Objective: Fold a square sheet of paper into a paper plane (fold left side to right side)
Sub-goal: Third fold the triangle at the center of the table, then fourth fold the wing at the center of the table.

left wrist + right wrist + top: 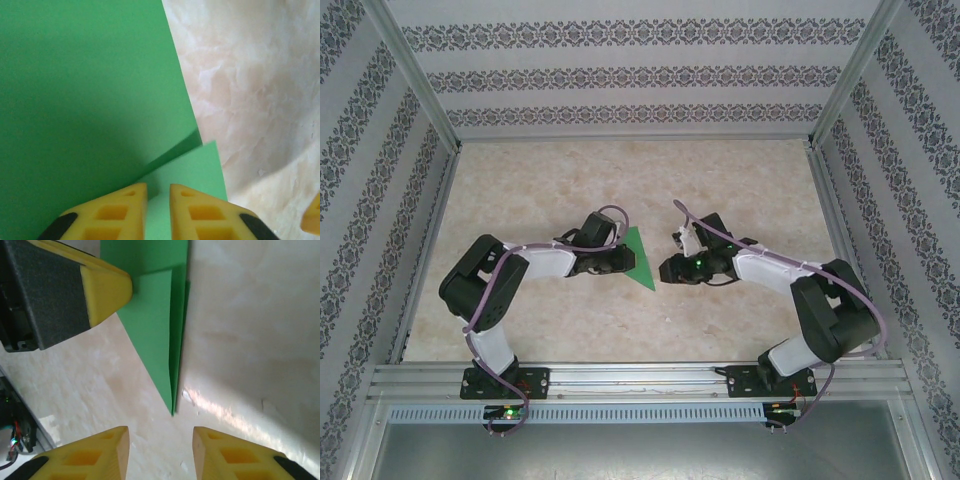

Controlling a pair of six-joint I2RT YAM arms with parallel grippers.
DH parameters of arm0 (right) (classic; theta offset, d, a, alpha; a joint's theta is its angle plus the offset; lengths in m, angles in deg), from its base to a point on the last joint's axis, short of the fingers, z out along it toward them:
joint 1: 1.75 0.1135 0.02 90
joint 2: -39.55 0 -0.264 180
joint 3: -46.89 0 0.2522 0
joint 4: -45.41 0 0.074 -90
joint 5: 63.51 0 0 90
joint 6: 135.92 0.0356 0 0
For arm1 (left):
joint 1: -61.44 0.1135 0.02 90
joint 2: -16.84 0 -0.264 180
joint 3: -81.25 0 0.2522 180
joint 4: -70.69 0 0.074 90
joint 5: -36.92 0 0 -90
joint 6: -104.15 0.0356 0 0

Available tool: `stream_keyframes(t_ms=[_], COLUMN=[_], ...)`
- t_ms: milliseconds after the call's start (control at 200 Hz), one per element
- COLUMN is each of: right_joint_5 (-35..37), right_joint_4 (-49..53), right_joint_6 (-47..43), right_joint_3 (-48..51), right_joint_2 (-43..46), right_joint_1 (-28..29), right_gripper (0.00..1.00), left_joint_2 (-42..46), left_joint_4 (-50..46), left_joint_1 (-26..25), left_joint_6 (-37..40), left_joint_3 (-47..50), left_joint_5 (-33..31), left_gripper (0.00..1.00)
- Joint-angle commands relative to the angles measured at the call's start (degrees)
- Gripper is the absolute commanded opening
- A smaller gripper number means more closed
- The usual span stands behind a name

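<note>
Although the thin, bright green sheet of paper point(638, 257) is no longer a flat square, it does not yet look like a finished plane. From above it reads as a pointed triangle lying on the pale marbled table point(250, 340), between the two arms near the middle. The right wrist view shows a long, narrow wedge running down to a sharp tip, with at least one flap laid over another along its right edge. So I judge the early folds done and the nose formed. The later ones that would slim it into a dart with a centre crease and wings look to be left.

The left gripper point(158, 200) sits at the paper's wide end, its jaws parted by only a narrow slit. Green shows through that slit, and a raised layer stands just ahead of the tips. The view is too close to be sure, but the paper seems to lie under the fingers, not pinched between them. The right gripper point(160, 442) hovers near the pointed tip with its jaws well apart, holding nothing, with bare table between them.
</note>
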Motion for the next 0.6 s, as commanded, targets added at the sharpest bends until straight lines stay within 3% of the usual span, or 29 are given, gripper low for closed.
stream_keyframes(t_ms=[0, 240, 420, 595], right_joint_5=[0.88, -2.17, -2.65, -4.03], right_joint_4=[-3.75, -5.78, -6.67, -8.10], right_joint_6=[-5.45, -10.09, -10.28, -9.61], right_joint_3=[-2.89, -7.99, -11.11, -12.33], right_joint_2=[-2.68, -9.49, -14.25, -15.80], right_joint_1=[-0.30, 0.98, 1.62, 2.25], right_gripper=[0.39, 0.48, 0.49, 0.37], left_joint_2=[4.67, 14.67, 19.97, 20.68], left_joint_4=[-2.23, -1.79, -0.63, 3.89], left_joint_1=[1.57, 4.57, 6.28, 8.36], left_joint_6=[2.99, 2.26, 0.68, -2.53], left_joint_3=[-0.81, 5.77, 11.29, 15.04], left_joint_5=[0.25, -3.59, -6.35, -3.80], left_gripper=[0.25, 0.36, 0.42, 0.46])
